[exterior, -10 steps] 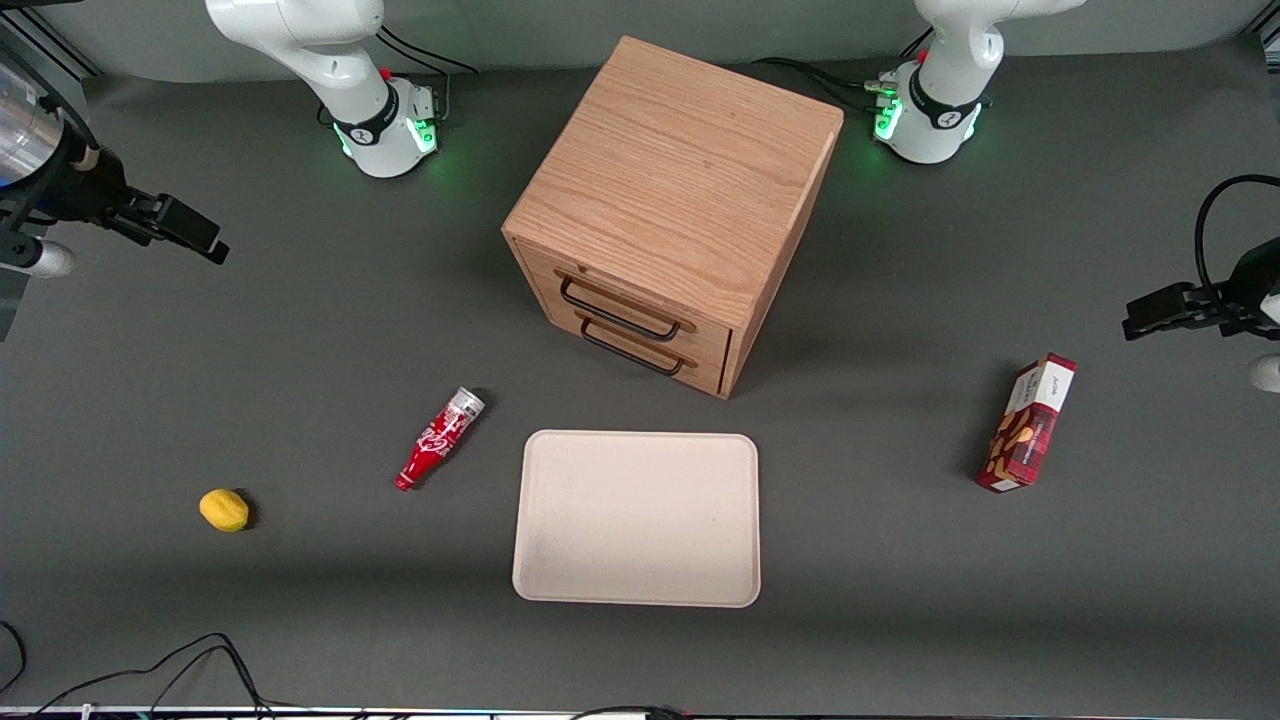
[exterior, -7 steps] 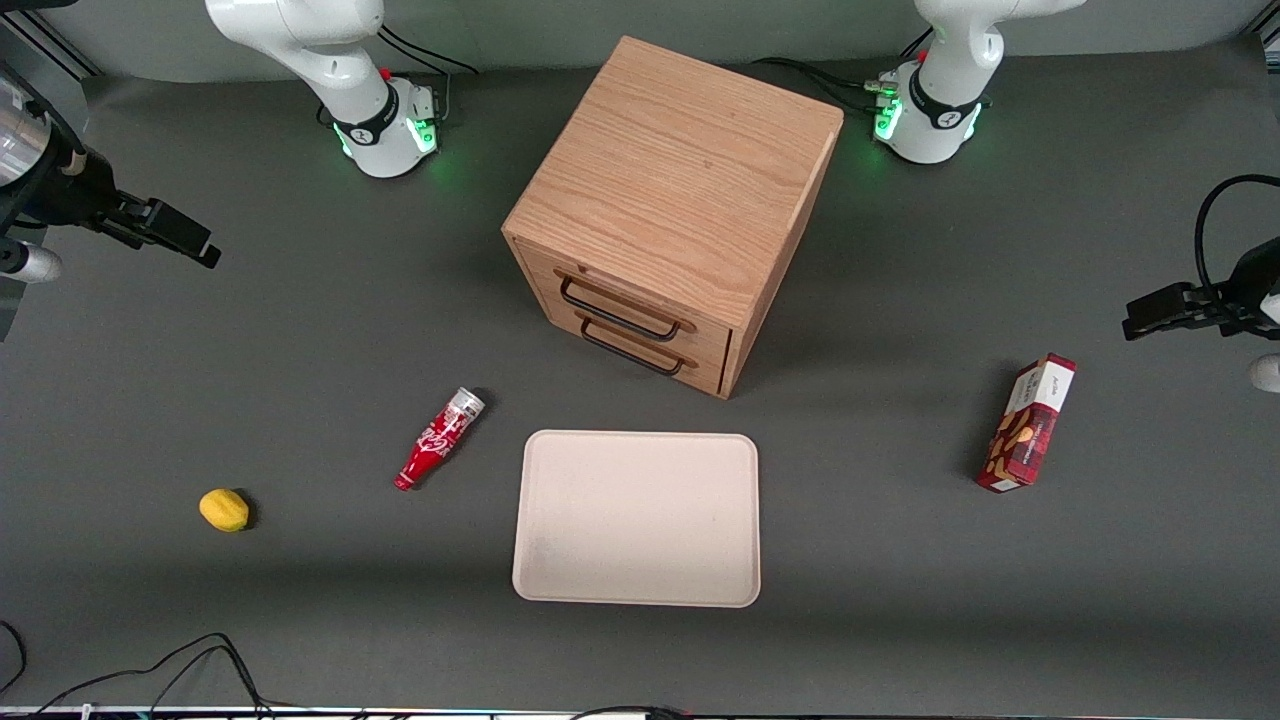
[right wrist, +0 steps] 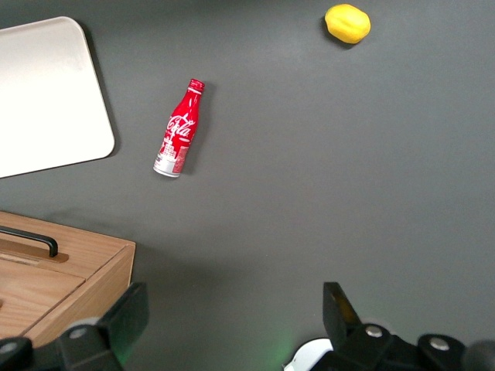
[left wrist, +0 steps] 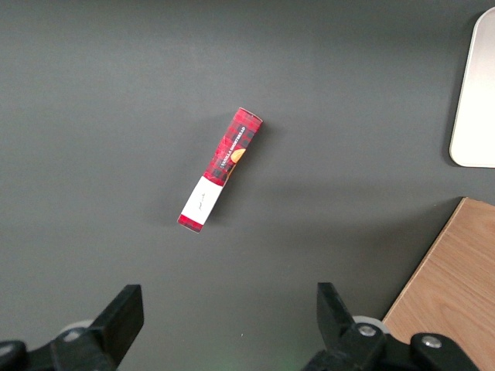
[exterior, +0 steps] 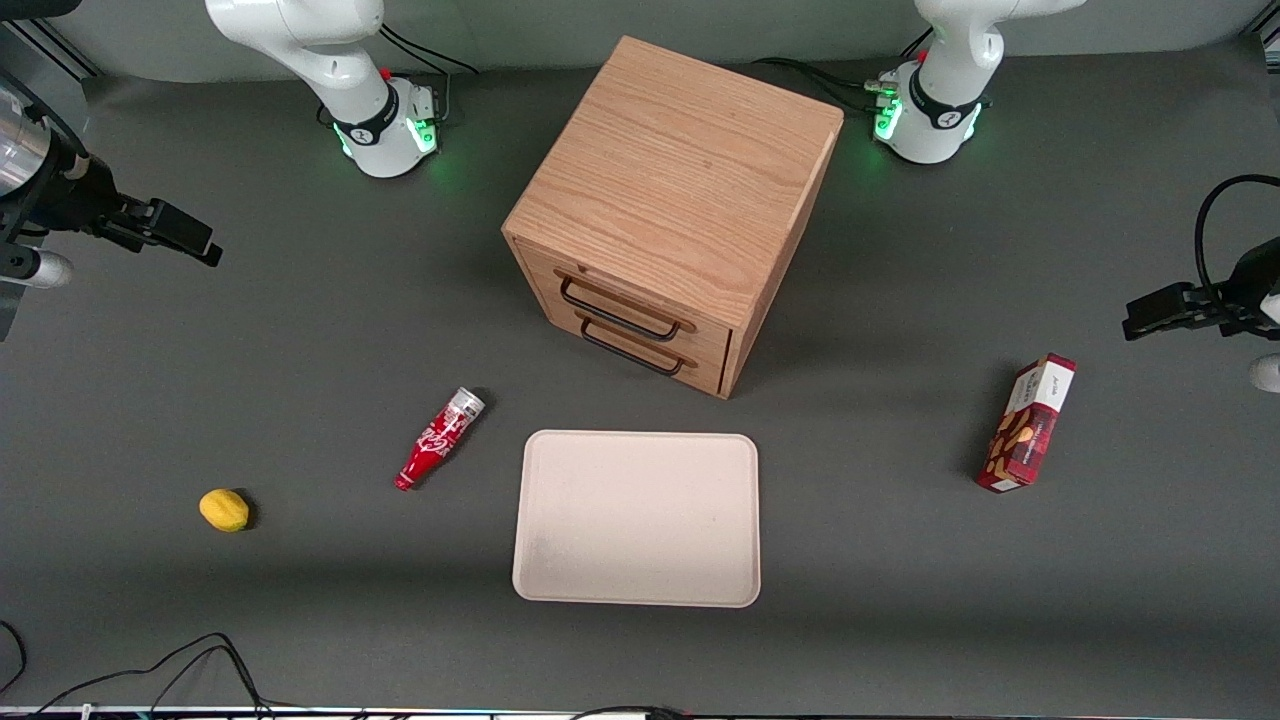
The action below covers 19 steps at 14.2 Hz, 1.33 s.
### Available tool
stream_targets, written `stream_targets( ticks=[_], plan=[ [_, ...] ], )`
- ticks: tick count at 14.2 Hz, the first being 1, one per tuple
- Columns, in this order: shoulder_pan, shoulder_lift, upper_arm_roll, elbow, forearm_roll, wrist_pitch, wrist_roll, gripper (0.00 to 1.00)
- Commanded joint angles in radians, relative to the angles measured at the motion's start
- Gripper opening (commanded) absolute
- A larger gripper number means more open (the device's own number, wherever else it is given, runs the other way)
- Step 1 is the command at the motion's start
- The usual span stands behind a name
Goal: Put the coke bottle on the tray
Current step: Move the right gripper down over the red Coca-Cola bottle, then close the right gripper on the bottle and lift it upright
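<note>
Even overhead light, soft shadows, sharp focus, no glare

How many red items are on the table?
2. The coke bottle lies on its side beside the tray; the snack box is toward the parked arm's end. The gripper hangs open, high above.

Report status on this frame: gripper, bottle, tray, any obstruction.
Gripper open, high at the working arm's end, holding nothing. Bottle lying on the table beside the tray, not on it. Nothing between them.
</note>
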Motion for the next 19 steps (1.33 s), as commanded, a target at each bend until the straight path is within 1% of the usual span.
stream_targets(
  ticks=[1,3,4,6,9,11,13,16,17,19],
  plan=[
    [0.013,0.047,0.005,0.037,-0.005,-0.022,-0.011,1.00],
    [0.037,0.119,0.008,0.047,0.004,0.033,0.006,1.00],
    [0.042,0.163,0.026,0.047,0.004,0.085,0.050,1.00],
    [0.041,0.274,0.072,0.040,0.005,0.223,0.186,1.00],
    [0.044,0.456,0.123,0.034,0.004,0.423,0.461,1.00],
    [0.054,0.559,0.135,0.027,-0.005,0.515,0.553,1.00],
    [0.059,0.619,0.135,-0.008,-0.015,0.611,0.596,1.00],
    [0.067,0.652,0.135,-0.116,-0.024,0.811,0.610,1.00],
    [0.067,0.662,0.135,-0.133,-0.027,0.839,0.618,1.00],
    [0.067,0.672,0.135,-0.146,-0.051,0.846,0.634,1.00]
  ],
)
